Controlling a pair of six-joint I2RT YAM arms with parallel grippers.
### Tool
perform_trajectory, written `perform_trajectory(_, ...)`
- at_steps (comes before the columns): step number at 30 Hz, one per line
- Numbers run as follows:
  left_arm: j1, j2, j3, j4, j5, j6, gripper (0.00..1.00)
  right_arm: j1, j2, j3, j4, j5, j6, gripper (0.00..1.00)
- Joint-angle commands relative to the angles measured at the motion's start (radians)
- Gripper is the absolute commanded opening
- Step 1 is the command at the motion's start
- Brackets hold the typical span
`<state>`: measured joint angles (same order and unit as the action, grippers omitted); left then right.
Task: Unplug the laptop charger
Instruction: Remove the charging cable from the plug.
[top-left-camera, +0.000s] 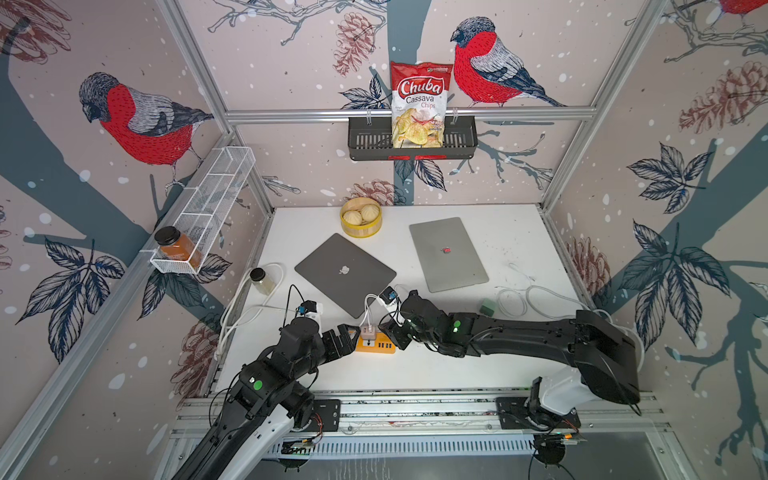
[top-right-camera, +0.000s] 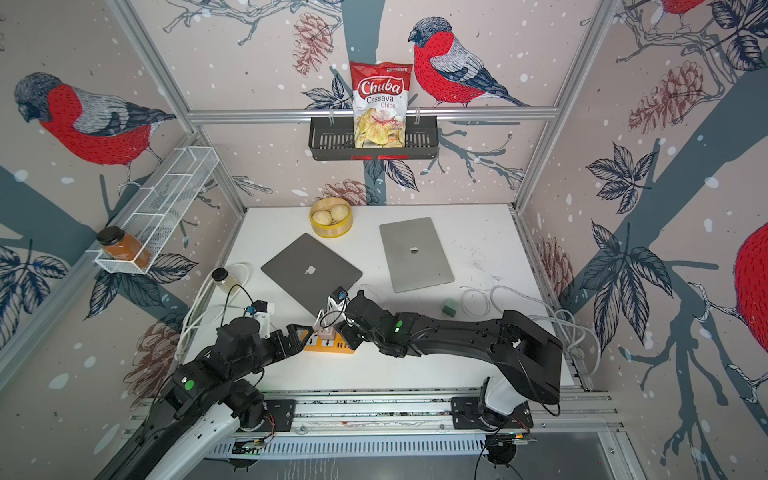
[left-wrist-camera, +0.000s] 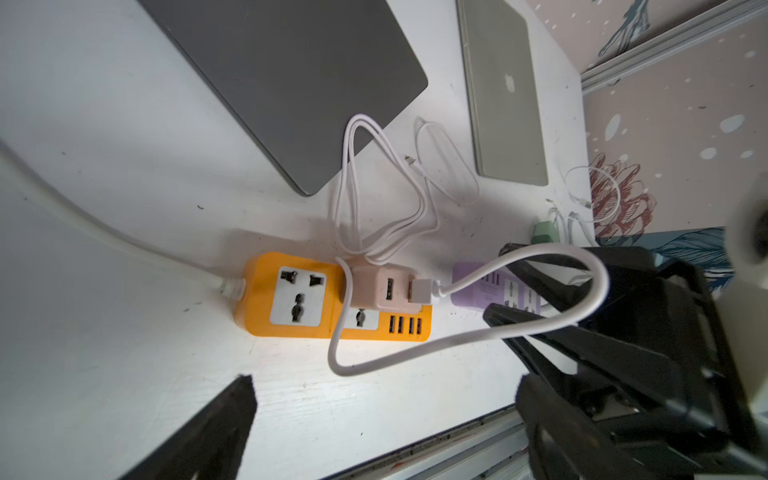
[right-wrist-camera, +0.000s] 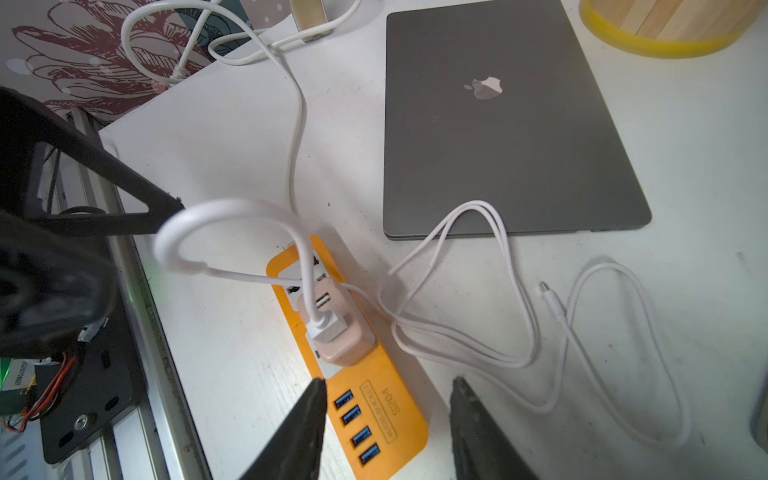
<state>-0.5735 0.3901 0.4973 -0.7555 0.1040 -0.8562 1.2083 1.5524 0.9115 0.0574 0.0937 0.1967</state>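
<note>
A pale pink charger (top-left-camera: 368, 331) (right-wrist-camera: 340, 332) is plugged into an orange power strip (top-left-camera: 380, 347) (left-wrist-camera: 257, 299) near the table's front. Its white cable (right-wrist-camera: 519, 291) loops over the table. The cable's free plug (right-wrist-camera: 550, 299) lies loose beside the dark grey laptop (top-left-camera: 345, 274) (right-wrist-camera: 498, 124). My left gripper (top-left-camera: 347, 336) (left-wrist-camera: 386, 399) stands wide open at the strip's left end, holding nothing. My right gripper (top-left-camera: 392, 332) (right-wrist-camera: 386, 415) is open, its fingers astride the strip's USB end just short of the charger.
A silver laptop (top-left-camera: 446, 253) lies at the right rear and a yellow steamer (top-left-camera: 360, 230) with buns at the back. A small jar (top-left-camera: 262, 280) stands left. A green block (top-left-camera: 486, 308) and loose white cables (top-left-camera: 523, 299) lie right.
</note>
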Motion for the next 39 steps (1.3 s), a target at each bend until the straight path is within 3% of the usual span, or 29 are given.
perform_trajectory(1, -0.024, 0.042, 0.013, -0.023, -0.027, 0.003, 0.96, 0.000, 0.021, 0.025, 0.016, -0.022, -0.019, 0.49)
perform_trajectory(6, -0.075, 0.082, 0.021, -0.039, -0.069, -0.021, 0.96, -0.016, 0.029, 0.003, 0.057, -0.038, -0.013, 0.49)
perform_trajectory(9, -0.127, 0.104, 0.028, -0.047, -0.159, -0.074, 0.96, -0.024, 0.034, 0.003, 0.064, -0.052, -0.017, 0.49)
perform_trajectory(16, -0.137, 0.125, 0.034, -0.060, -0.226, -0.134, 0.96, -0.032, 0.041, 0.022, 0.066, -0.089, -0.051, 0.44)
perform_trajectory(19, -0.233, 0.166, 0.001, 0.037, -0.288, -0.211, 0.97, -0.032, 0.059, 0.032, 0.062, -0.099, -0.062, 0.44)
perform_trajectory(23, -0.419, 0.349, 0.026, 0.049, -0.499, -0.317, 0.97, -0.027, 0.065, 0.030, 0.062, -0.114, -0.072, 0.44)
perform_trajectory(26, -0.463, 0.404, 0.050, 0.045, -0.583, -0.359, 0.96, -0.026, 0.048, 0.007, 0.075, -0.117, -0.078, 0.44)
perform_trajectory(33, -0.470, 0.205, -0.035, 0.016, -0.685, -0.355, 0.95, -0.029, 0.017, -0.040, 0.108, -0.129, -0.077, 0.44)
perform_trajectory(39, -0.456, 0.129, -0.105, 0.072, -0.652, -0.306, 0.86, -0.028, 0.050, -0.017, 0.118, -0.138, -0.083, 0.43)
